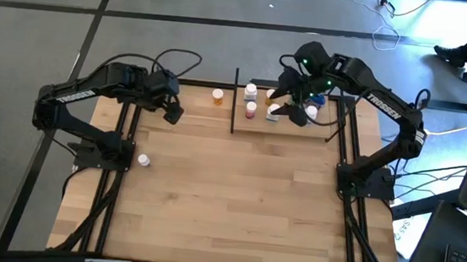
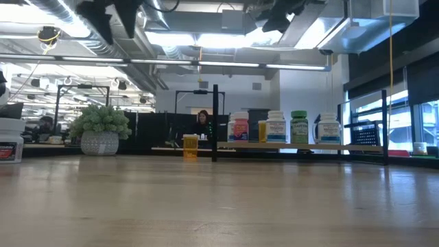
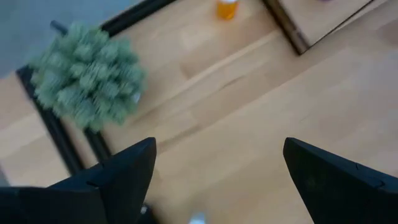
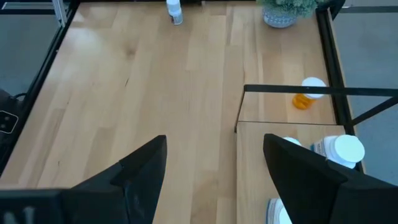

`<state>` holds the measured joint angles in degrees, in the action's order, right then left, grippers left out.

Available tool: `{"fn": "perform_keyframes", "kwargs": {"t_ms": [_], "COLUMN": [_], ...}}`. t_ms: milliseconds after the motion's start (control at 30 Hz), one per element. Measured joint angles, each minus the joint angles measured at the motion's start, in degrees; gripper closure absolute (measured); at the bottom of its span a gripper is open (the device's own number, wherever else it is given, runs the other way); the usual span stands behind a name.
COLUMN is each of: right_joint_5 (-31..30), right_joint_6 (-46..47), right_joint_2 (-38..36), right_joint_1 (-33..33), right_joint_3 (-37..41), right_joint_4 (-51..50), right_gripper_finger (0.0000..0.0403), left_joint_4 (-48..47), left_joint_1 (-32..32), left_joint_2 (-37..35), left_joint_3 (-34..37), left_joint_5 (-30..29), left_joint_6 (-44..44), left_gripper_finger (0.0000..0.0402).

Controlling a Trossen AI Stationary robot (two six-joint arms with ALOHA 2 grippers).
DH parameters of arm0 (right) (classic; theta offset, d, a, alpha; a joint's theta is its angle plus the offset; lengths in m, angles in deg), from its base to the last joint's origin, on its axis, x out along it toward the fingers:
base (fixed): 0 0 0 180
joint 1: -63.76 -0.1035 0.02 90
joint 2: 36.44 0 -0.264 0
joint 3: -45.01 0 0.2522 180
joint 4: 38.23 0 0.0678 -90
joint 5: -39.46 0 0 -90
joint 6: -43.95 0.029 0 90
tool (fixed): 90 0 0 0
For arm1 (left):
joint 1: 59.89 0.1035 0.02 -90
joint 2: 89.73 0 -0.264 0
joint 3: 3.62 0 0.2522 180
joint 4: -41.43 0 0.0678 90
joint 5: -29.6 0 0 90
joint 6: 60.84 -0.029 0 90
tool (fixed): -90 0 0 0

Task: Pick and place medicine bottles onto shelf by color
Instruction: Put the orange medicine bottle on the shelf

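Right gripper [image 1: 296, 111] over shelf [image 1: 255, 126], left gripper [image 1: 171, 111] near the table's back-left

We see the right gripper's fingers [image 4: 140, 165] spread apart, holding nothing, above the bottles on the shelf: a pink-red bottle [image 2: 239, 128], a white bottle [image 2: 276, 127], a green bottle [image 2: 299, 127] and another white bottle [image 2: 328, 128] stand in a row. An orange bottle [image 1: 218, 97] stands on the table [image 1: 236, 199] just beside the shelf's left edge, and a white-capped bottle [image 1: 143, 161] sits well apart at the left side. The left gripper's fingers [image 3: 124, 171] are also apart and empty, near the green plant [image 3: 87, 74]
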<state>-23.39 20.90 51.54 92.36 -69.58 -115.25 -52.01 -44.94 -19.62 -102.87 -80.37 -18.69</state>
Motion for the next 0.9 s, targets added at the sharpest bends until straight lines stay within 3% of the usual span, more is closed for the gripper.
{"fn": "perform_keyframes", "kwargs": {"t_ms": [300,500,733,900], "right_joint_5": [-0.03,-0.05,-0.03,-0.05], "right_joint_6": [0.01,0.02,0.22,0.24], "right_joint_2": [0.0,0.0,0.02,0.04], "right_joint_1": [0.0,0.02,0.02,0.02], "right_joint_3": [0.0,0.0,0.02,0.02], "right_joint_4": [0.47,0.47,0.47,0.47], "right_gripper_finger": [0.0134,0.0134,0.0134,0.0134], "left_joint_4": [11.23,20.55,29.66,30.31], "left_joint_1": [2.08,7.98,17.52,21.92], "left_joint_2": [0.0,2.55,9.87,15.59], "left_joint_3": [0.0,0.0,-0.02,-0.02], "left_joint_5": [0.4,5.97,19.59,20.03], "left_joint_6": [-6.85,-15.12,-25.93,-34.41], "left_gripper_finger": [0.0056,0.0056,0.0056,0.0056]}}
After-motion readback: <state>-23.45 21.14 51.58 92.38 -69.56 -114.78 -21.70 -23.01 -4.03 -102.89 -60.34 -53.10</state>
